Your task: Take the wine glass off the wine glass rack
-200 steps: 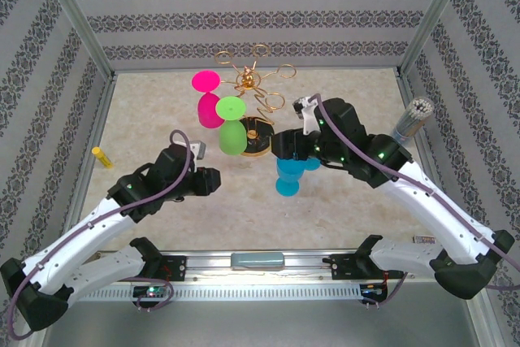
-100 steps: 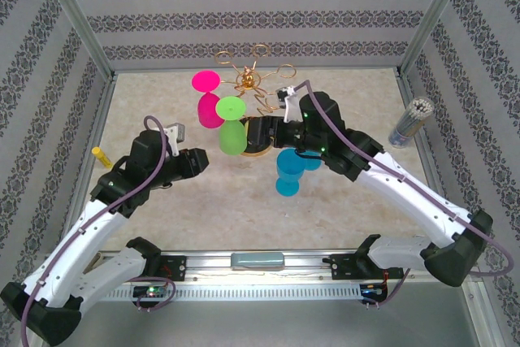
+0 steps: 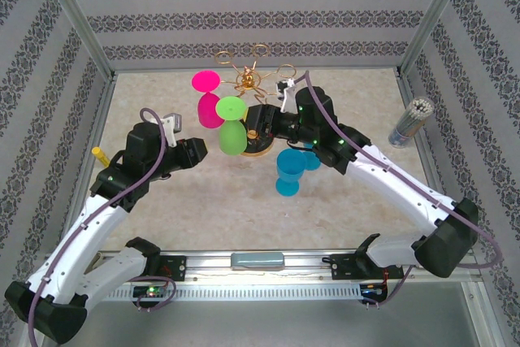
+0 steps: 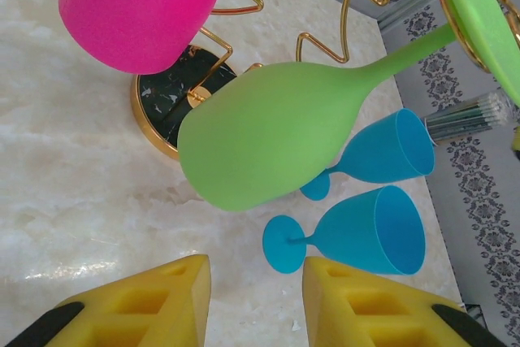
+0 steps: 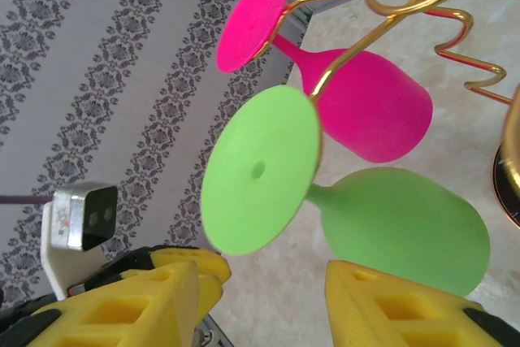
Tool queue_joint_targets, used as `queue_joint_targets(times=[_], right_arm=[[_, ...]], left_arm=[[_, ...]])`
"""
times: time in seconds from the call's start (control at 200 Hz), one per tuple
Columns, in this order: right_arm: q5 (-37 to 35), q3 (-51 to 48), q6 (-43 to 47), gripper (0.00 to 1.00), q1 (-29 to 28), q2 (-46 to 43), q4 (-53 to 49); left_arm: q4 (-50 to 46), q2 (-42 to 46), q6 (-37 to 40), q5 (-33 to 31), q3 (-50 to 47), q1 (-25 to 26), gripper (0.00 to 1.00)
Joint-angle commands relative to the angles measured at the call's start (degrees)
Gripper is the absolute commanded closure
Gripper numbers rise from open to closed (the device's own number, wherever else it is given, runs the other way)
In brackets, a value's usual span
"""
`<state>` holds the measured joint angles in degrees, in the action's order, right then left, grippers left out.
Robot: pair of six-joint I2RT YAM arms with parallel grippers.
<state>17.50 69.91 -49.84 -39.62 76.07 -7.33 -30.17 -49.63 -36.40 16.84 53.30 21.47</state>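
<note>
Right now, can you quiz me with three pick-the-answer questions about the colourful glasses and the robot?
1. Where is the green wine glass?
A. Lying on the table
B. Hanging by its foot on the gold rack
C. Inside a box

2. How many blue glasses are on the table?
A. None
B. Five
C. Two

3. What is the left end effector doing?
A. Open, holding nothing
B. Shut on a pink glass
C. Shut on a blue glass

Answers:
1 B: the green wine glass has its foot caught in a ring of the gold rack, bowl down.
2 C: two blue glasses sit side by side on the table.
3 A: the left end effector has its yellow fingers apart with nothing between them.
</note>
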Motion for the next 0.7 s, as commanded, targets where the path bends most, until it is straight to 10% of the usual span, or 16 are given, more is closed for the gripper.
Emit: queue_joint_targets(times=[0.0, 0.695], right_arm=[[1.48, -0.92, -2.97, 0.55, 0.71, 1.24, 4.61], [1.79, 1.79, -4.42, 0.6, 1.06, 5.72, 6.58]], left_arm=[[3.41, -0.1, 1.51, 1.88, 1.72, -1.25, 0.64], [6.4, 0.28, 0.12, 4.21, -1.14, -2.41, 0.64]])
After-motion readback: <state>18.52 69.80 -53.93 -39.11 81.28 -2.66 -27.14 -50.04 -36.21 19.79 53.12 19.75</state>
